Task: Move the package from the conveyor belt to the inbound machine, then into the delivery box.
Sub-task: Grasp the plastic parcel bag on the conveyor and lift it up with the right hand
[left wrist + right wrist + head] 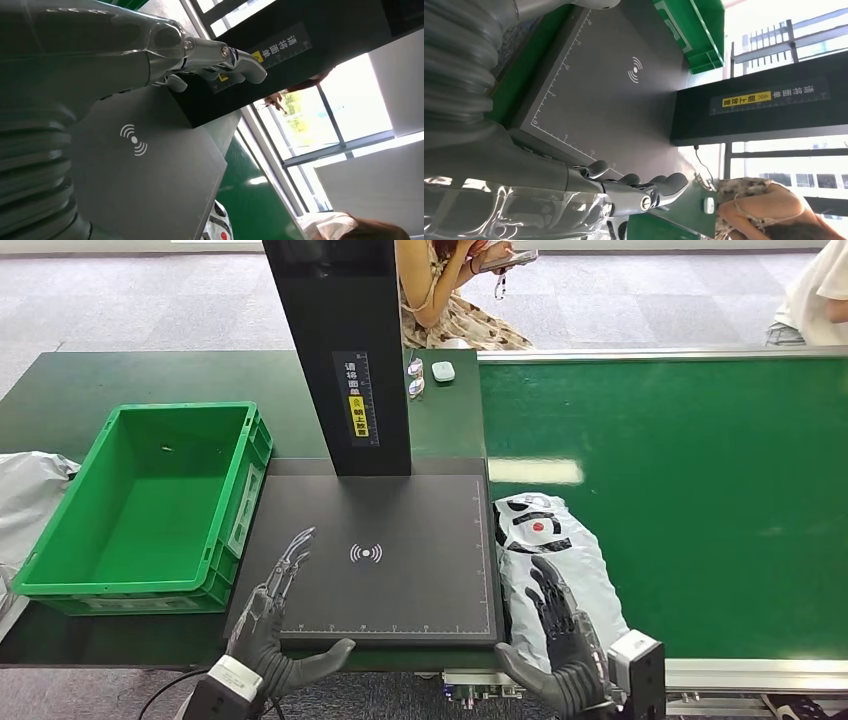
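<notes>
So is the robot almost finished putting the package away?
Not yet, it has barely started. The package lies on the green conveyor belt, with the right hand over it. The scanner pad has nothing on it, and the green box holds no package. Both moves are left.

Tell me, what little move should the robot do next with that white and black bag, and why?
Probably swing the open right hand out to the right of the package, ready to grip it. That hand lies over the bag's near end with fingers spread, so nothing is held yet. The bag sits on the green conveyor belt, right beside the dark inbound machine, whose plate is bare. The left hand hovers open over that plate.
</notes>
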`<move>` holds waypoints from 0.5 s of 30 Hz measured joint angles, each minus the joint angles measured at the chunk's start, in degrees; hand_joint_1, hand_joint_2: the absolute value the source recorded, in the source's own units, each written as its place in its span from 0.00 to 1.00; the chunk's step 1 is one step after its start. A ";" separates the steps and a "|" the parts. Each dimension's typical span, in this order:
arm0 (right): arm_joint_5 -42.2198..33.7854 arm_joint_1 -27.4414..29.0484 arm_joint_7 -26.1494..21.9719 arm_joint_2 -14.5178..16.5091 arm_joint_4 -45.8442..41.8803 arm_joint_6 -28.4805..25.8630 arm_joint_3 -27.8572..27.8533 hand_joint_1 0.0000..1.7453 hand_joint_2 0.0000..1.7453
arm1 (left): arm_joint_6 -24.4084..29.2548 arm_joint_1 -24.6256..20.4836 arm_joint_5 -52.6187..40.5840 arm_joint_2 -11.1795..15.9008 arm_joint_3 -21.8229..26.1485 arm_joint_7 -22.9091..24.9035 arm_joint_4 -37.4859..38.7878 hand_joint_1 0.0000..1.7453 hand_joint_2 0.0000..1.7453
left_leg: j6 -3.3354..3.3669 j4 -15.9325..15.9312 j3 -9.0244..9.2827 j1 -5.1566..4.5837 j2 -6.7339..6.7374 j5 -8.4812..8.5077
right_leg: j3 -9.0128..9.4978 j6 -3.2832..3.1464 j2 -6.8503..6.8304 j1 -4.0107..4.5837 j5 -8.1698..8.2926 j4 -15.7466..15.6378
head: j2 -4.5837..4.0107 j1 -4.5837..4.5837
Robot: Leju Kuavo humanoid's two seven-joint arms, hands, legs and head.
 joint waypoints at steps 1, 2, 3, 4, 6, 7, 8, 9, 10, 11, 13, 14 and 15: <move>1.31 -0.04 -0.12 0.24 0.19 -1.15 -0.02 0.00 1.00 | -0.01 -0.07 -0.16 0.06 0.00 0.01 0.04 0.00 1.00 | 0.00 0.00 0.00 0.00 0.00 0.00 | 0.00 0.00 0.00 0.00 0.00 0.00 | 0.00 0.00; 3.65 -0.14 -0.09 0.48 0.37 -2.97 -0.08 0.00 1.00 | 0.00 -0.20 -0.35 0.10 0.01 0.07 0.08 0.00 1.00 | 0.00 0.00 0.00 0.00 0.00 0.00 | 0.00 0.00 0.00 0.00 0.00 0.00 | 0.00 0.00; 7.05 -0.28 0.16 0.73 0.55 -5.45 -0.21 0.00 1.00 | 0.00 -0.39 -0.57 0.11 0.01 0.24 0.08 0.00 1.00 | 0.00 0.00 0.00 0.00 0.00 0.00 | 0.00 0.00 0.00 0.00 0.00 0.00 | 0.00 0.00; 11.67 -0.46 0.88 0.98 0.72 -8.62 -0.45 0.00 1.00 | 0.01 -0.59 -0.80 0.11 0.02 0.51 0.08 0.00 1.00 | 0.00 0.00 0.00 0.00 0.00 0.00 | 0.00 0.00 0.00 0.00 0.00 0.00 | 0.00 0.00; 24.48 -0.86 4.24 1.47 1.10 -15.92 -1.63 0.00 1.00 | 0.04 -0.79 -1.23 0.10 0.02 1.36 0.06 0.00 1.00 | 0.00 0.00 0.00 0.00 0.00 0.00 | 0.01 0.00 -0.01 0.00 0.00 0.00 | 0.00 0.01; 31.65 -1.06 6.29 1.67 1.34 -19.06 -2.61 0.00 1.00 | 0.12 -0.75 -1.42 0.09 0.02 1.73 0.04 0.00 1.00 | 0.00 0.00 0.00 0.00 0.00 0.00 | 0.02 0.00 -0.01 0.00 0.00 0.00 | 0.00 0.01; 39.12 -1.30 8.47 1.82 1.66 -21.31 -3.89 0.00 1.00 | 0.22 -0.66 -1.60 0.08 0.02 2.07 0.01 0.00 1.00 | 0.00 0.00 0.00 -0.01 0.00 0.00 | 0.02 0.00 0.00 -0.01 0.01 0.00 | 0.00 0.01; 45.84 -1.59 10.35 1.92 2.04 -22.47 -5.29 0.00 1.00 | 0.33 -0.57 -1.74 0.07 0.02 2.26 -0.03 0.00 1.00 | 0.00 0.00 0.00 -0.01 0.00 0.00 | 0.03 0.01 0.00 -0.01 0.01 0.00 | 0.00 0.01; 51.66 -1.92 11.90 1.96 2.50 -22.70 -6.96 0.00 1.00 | 0.44 -0.45 -1.82 0.05 0.02 2.38 -0.06 0.00 1.00 | 0.00 0.01 0.00 -0.01 -0.01 0.00 | 0.03 0.01 -0.01 -0.01 0.01 0.00 | 0.00 0.01; 56.85 -2.32 13.34 1.97 3.00 -22.57 -8.79 0.00 1.00 | 0.54 -0.28 -1.87 0.03 0.02 2.45 -0.09 0.00 1.00 | 0.01 0.01 0.00 -0.02 -0.01 0.00 | 0.03 0.01 -0.02 -0.02 0.02 0.00 | 0.00 0.01; 64.33 -3.28 15.39 1.58 4.11 -21.65 -12.91 0.00 1.00 | 0.73 0.28 -1.67 0.04 0.03 2.25 -0.12 0.00 1.00 | 0.01 0.01 -0.01 -0.02 -0.03 0.00 | 0.03 0.02 -0.04 -0.02 0.01 -0.01 | 0.00 0.01; 66.52 -3.88 16.07 1.01 4.72 -21.00 -15.00 0.00 1.00 | 0.80 0.58 -1.38 0.06 0.03 2.01 -0.13 0.00 1.00 | 0.02 0.02 -0.01 -0.03 -0.03 0.00 | 0.03 0.02 -0.05 -0.03 0.02 -0.01 | 0.00 0.01; 67.91 -4.54 16.55 0.13 5.39 -20.24 -17.04 0.00 1.00 | 0.85 0.85 -0.99 0.10 0.03 1.70 -0.13 0.00 1.00 | 0.02 0.02 -0.01 -0.04 -0.03 -0.01 | 0.03 0.02 -0.05 -0.04 0.02 -0.01 | 0.00 0.01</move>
